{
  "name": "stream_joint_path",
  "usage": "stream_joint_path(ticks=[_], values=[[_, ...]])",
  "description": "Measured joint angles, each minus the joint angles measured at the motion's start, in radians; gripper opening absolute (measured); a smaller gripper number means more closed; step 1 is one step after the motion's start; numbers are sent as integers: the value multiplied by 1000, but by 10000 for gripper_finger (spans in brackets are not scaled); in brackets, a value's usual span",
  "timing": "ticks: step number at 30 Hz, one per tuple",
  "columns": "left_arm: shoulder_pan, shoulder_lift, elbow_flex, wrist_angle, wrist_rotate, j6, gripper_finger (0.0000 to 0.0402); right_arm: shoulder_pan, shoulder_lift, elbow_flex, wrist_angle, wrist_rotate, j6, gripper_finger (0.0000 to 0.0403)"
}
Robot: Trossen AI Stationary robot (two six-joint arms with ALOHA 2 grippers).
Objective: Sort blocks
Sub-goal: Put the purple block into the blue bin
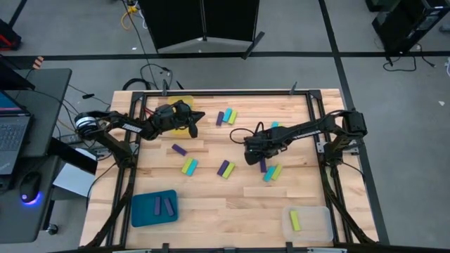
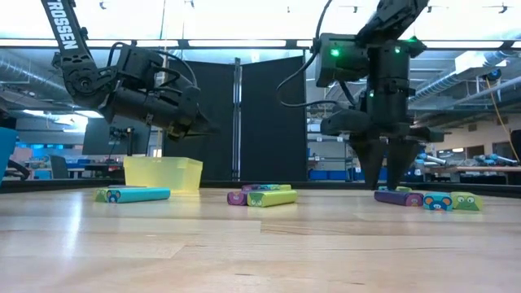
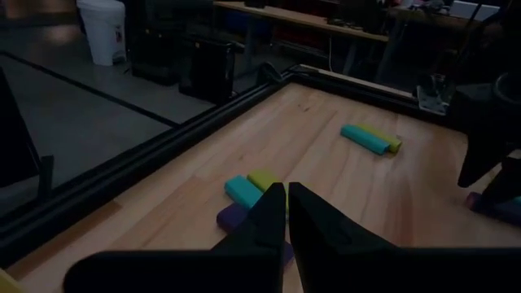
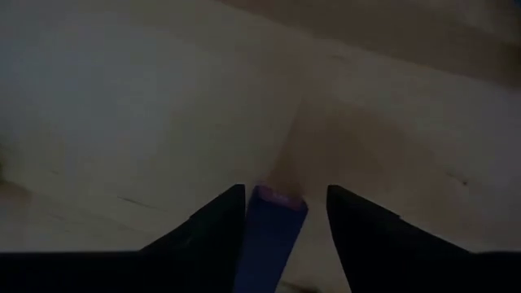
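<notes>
Right wrist view: right gripper [image 4: 285,207] spread wide, straddling purple block [image 4: 273,232]; left gripper [image 3: 286,213] pinched narrow above yellow tray [image 1: 184,102].

Purple, cyan and yellow-green blocks [image 1: 226,117] lie near a translucent yellow tray [image 2: 163,172] and teal tray [image 1: 144,210].

On my wooden table [image 1: 211,204] a yellow tray [image 1: 184,104] sits at the far edge, a blue tray [image 1: 144,209] near the front left corner and a clear tray [image 1: 315,221] near the front right. Beyond the left side I see a laptop [image 1: 10,133] on a dark desk [image 1: 42,91], with what may be a mouse [image 1: 29,186] beside it.
</notes>
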Motion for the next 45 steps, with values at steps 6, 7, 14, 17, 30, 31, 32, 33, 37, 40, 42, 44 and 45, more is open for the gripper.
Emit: stream_joint_path(ticks=[6,7,14,17,30,31,32,33,37,40,42,44,45], values=[[0,0,0,-9,-1,0,25,-1,-4,-63,93,-44,0,167],[0,0,0,-11,-1,0,25,-4,-4,-68,97,-47,0,164],[0,0,0,-22,-3,-5,25,-19,-6,-73,103,-58,-97,114],[0,0,0,-23,-4,-28,25,-33,-2,-58,96,-68,-180,112],[0,0,5,-20,25,-88,25,-169,1,25,331,-226,-728,112],[0,0,9,-21,47,-96,25,-182,1,28,364,-252,-775,112],[0,0,13,-19,73,-104,25,-195,1,30,409,-273,-825,112],[0,-1,17,-18,100,-108,25,-204,1,31,456,-286,-874,112],[-4,-1,25,-18,204,-130,25,-227,1,31,629,-309,-1001,112],[-27,-1,26,-9,251,-112,25,-236,1,31,723,-366,-1027,112],[-61,-1,26,14,254,-73,26,-236,1,31,779,-413,-1039,113],[-104,-1,26,48,237,-18,29,-224,1,31,837,-425,-1065,115],[-126,-1,26,63,224,5,31,-214,1,31,863,-428,-1076,116]])
